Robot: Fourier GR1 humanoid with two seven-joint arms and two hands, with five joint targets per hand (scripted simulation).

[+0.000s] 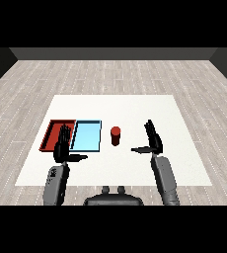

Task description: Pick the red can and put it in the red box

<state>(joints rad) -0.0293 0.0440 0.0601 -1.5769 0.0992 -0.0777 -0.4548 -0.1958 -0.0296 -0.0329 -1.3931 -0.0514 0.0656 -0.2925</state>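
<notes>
We saw the red tray (53, 129) and the blue tray (87, 135) lying side by side, touching, nothing visible inside either; the red can (115, 136) stood upright on the white table (135, 108), just right of the blue tray; our left hand (62, 147) hovered over the red tray's near edge, fingers straight, holding nothing; our right hand (155, 141) was likewise spread and empty, near the can; grey plank floor (110, 74) lay beyond.

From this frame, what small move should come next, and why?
Probably the right hand should move left toward the red can: the can stands upright on the table, untouched, right of the blue tray, and that open hand is nearest.
</notes>
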